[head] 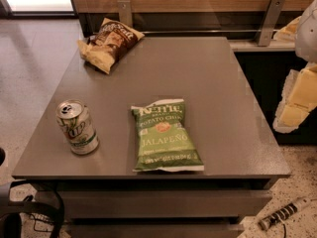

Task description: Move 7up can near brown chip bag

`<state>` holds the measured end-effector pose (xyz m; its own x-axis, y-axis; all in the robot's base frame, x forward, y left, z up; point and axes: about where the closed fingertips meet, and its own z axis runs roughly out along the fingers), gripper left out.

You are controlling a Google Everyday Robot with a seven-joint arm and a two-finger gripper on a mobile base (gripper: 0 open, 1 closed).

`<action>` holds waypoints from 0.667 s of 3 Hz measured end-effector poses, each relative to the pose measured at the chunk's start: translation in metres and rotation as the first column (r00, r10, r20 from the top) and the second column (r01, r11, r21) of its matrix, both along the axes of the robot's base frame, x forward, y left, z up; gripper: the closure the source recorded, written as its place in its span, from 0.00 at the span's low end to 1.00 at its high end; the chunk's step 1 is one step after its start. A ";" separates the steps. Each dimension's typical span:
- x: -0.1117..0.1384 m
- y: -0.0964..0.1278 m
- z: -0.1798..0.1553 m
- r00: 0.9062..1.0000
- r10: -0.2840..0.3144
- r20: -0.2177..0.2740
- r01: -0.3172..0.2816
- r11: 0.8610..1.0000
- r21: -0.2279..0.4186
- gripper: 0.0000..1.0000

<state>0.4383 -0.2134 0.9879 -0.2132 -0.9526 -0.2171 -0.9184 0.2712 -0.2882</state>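
So the gripper (293,108) hangs off the right edge of the table (213,78), at 3 o'clock in the view. It's released, not clenched. The 7up can (78,128) is way over at its 9 o'clock, upright near the front-left corner, with the green jalapeño bag (166,135) between them. The brown chip bag (110,42) sits at the can's 1 o'clock, well apart.

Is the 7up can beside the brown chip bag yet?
No: the 7up can stands front left on the table, the brown chip bag lies at the far corner; the gripper hangs off to the right.
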 end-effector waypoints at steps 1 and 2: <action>0.000 0.002 -0.001 1.000 0.001 -0.001 -0.001 1.000 0.010 0.00; 0.000 0.032 -0.013 1.000 0.016 -0.016 -0.013 0.983 0.185 0.00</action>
<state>0.4387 -0.1814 0.9746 -0.2048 -0.8993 -0.3864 -0.9270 0.3050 -0.2184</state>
